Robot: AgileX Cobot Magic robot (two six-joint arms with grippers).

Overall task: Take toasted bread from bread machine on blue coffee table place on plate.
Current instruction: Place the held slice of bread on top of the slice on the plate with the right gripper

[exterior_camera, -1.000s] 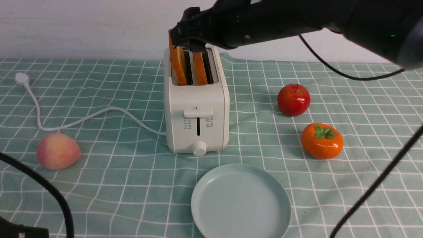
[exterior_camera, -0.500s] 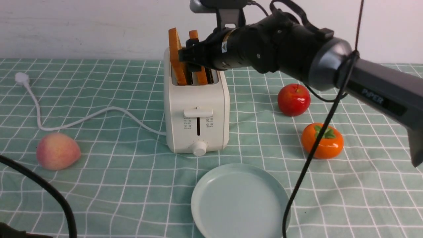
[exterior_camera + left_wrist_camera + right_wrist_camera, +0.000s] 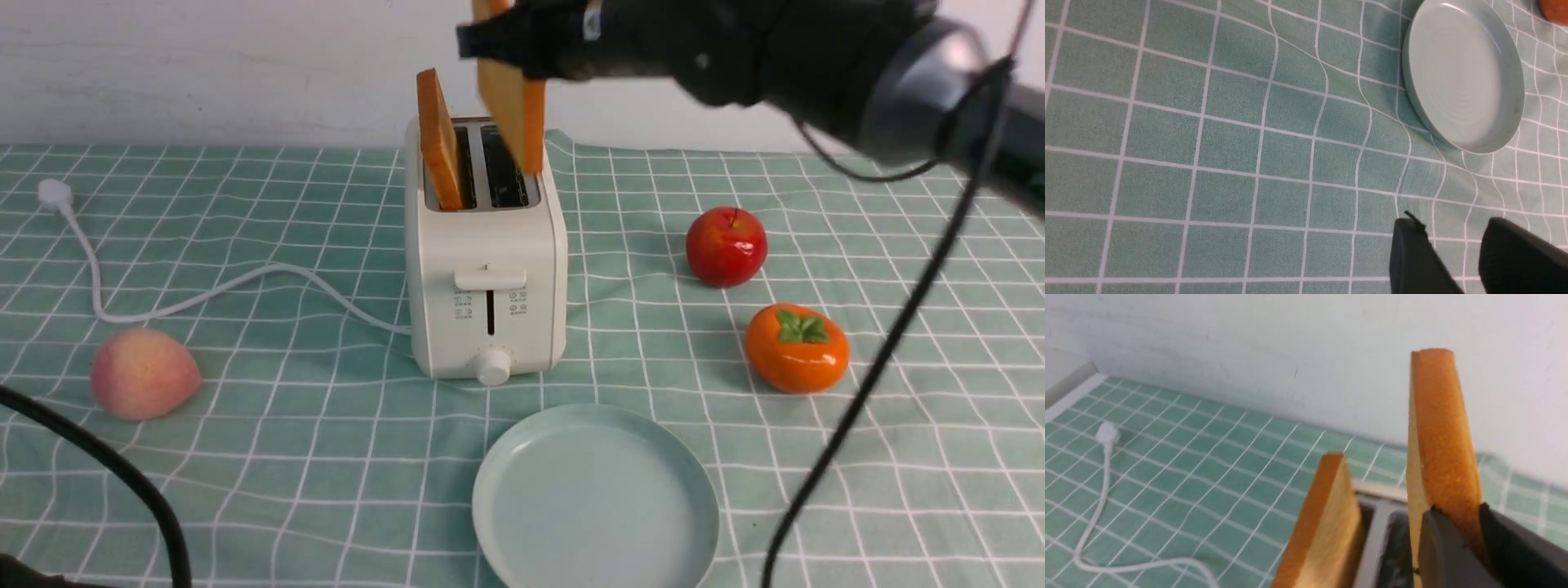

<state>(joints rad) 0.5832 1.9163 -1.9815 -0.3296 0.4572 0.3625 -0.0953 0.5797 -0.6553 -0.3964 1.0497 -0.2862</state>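
Note:
The cream-white bread machine (image 3: 486, 253) stands mid-way back on the blue coffee table (image 3: 286, 457). One slice of toasted bread (image 3: 438, 139) still sits upright in its left slot (image 3: 1327, 522). My right gripper (image 3: 500, 39) is shut on the other slice (image 3: 513, 110), which hangs clear above the right slot; the black fingers pinch its crust edge (image 3: 1437, 437) at the gripper (image 3: 1457, 514). The plate (image 3: 596, 498) lies bare in front of the bread machine. My left gripper (image 3: 1447, 228) hovers low over the cloth near the plate (image 3: 1461, 73), open and holding nothing.
A red apple (image 3: 726, 247) and an orange persimmon (image 3: 796, 349) lie right of the bread machine. A peach (image 3: 144, 373) lies at the left. The white cord (image 3: 204, 290) runs left to its plug (image 3: 55, 194). Black cables (image 3: 882, 359) cross the foreground.
My right gripper has shut on the right-slot slice and lifted it up out of the bread machine. The left slice, the plate and the left gripper have stayed put.

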